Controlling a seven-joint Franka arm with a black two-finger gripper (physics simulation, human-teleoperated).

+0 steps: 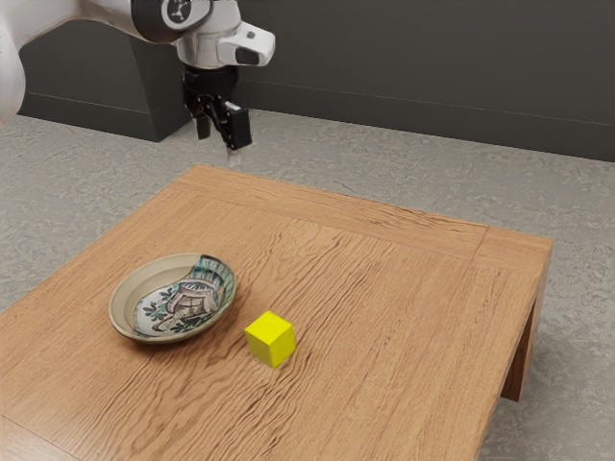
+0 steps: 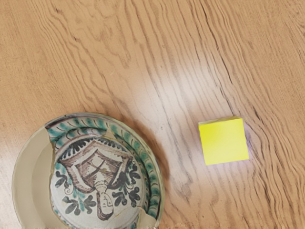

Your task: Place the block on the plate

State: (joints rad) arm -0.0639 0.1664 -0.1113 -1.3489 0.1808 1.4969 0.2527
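Note:
In the exterior view my black gripper (image 1: 217, 144) hangs high above the table's far edge, its two fingers spread apart with nothing between them. A yellow block (image 1: 270, 339) rests on the wooden table, to the exterior view's right of the plate (image 1: 125, 300) and a short gap away from it. The plate is a shallow beige dish with a painted green and brown pattern, and nothing lies in it. In the wrist view the block (image 2: 224, 141) and the plate (image 2: 31, 174) are both seen from above, with bare wood between them.
The wooden table (image 1: 404, 288) stands on a grey floor (image 1: 58, 182). A dark wall (image 1: 432, 67) runs behind it. Table surface extends around the block and the plate.

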